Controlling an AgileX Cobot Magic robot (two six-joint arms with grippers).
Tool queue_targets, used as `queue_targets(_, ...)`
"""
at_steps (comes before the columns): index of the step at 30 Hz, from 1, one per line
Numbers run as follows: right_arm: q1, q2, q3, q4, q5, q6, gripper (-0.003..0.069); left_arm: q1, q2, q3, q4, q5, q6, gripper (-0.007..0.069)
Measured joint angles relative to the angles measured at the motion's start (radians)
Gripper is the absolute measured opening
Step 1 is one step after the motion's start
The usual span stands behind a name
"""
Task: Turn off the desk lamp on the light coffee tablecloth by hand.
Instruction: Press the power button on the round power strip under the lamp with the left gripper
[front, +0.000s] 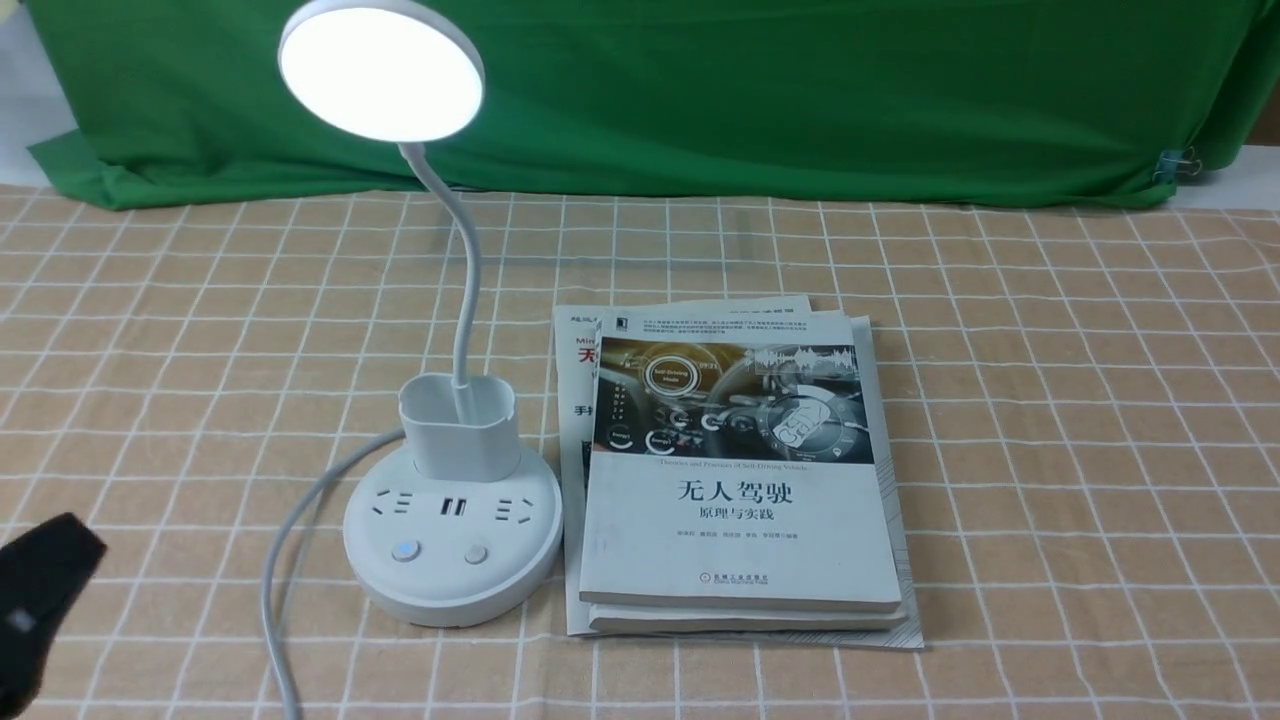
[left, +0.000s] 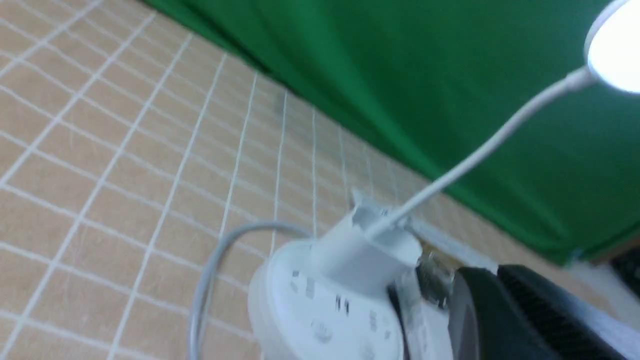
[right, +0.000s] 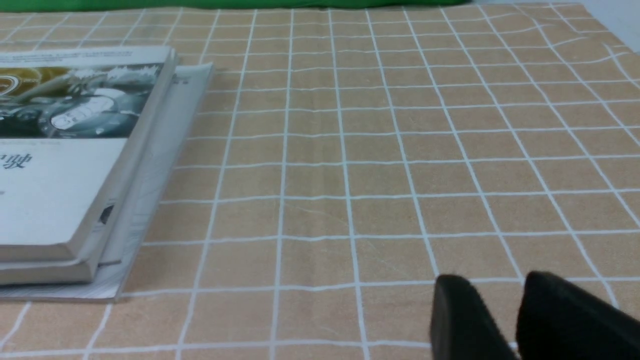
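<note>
The white desk lamp (front: 455, 545) stands lit on the light coffee tablecloth (front: 1050, 400), left of centre. Its glowing disc head (front: 380, 70) is raised on the thin bent neck, behind the pen cup (front: 460, 425). Two buttons (front: 405, 550) sit on the front of the round base. My left gripper (front: 45, 580), the hand, is raised at the left edge, apart from the base. In the blurred left wrist view the lamp base (left: 320, 310) lies just beyond my left gripper (left: 492, 272), whose black fingers are pressed together, empty. My right gripper (right: 492, 287) hovers over bare cloth, slightly open and empty.
A stack of books (front: 740, 480) lies tight against the lamp base on its right. The lamp's white cord (front: 280, 560) curves off the base toward the near left edge. A green cloth (front: 800, 90) hangs along the back.
</note>
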Motion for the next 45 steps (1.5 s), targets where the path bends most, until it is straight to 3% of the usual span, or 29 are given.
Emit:
queue_targets(5,0.000,0.000,0.000,0.000,0.000,0.000,0.0243,0.000,0.401,-0.234,0.125,0.330,0.087,0.0017)
queue_targets(9,0.000,0.000,0.000,0.000,0.000,0.000,0.0243,-0.020,0.677,-0.374,0.204,0.450,0.131,0.0017)
queue_targets(15,0.000,0.000,0.000,0.000,0.000,0.000,0.0243,-0.160,0.931,-0.512,0.273,0.462,0.121,-0.0003)
queue_targets(19,0.000,0.000,0.000,0.000,0.000,0.000,0.0243,-0.339,1.084,-0.629,0.337,0.484,0.050,-0.0008)
queue_targets(22,0.000,0.000,0.000,0.000,0.000,0.000,0.0243,-0.399,1.141,-0.670,0.354,0.482,0.040,-0.0008)
queue_targets(34,0.000,0.000,0.000,0.000,0.000,0.000,0.0243,-0.446,1.273,-0.812,0.418,0.507,0.017,-0.0008)
queue_targets(40,0.000,0.000,0.000,0.000,0.000,0.000,0.0243,-0.535,1.301,-0.850,0.494,0.539,-0.023,-0.0008)
queue_targets(45,0.000,0.000,0.000,0.000,0.000,0.000,0.0243,-0.530,1.330,-0.852,0.505,0.543,-0.043,-0.0008)
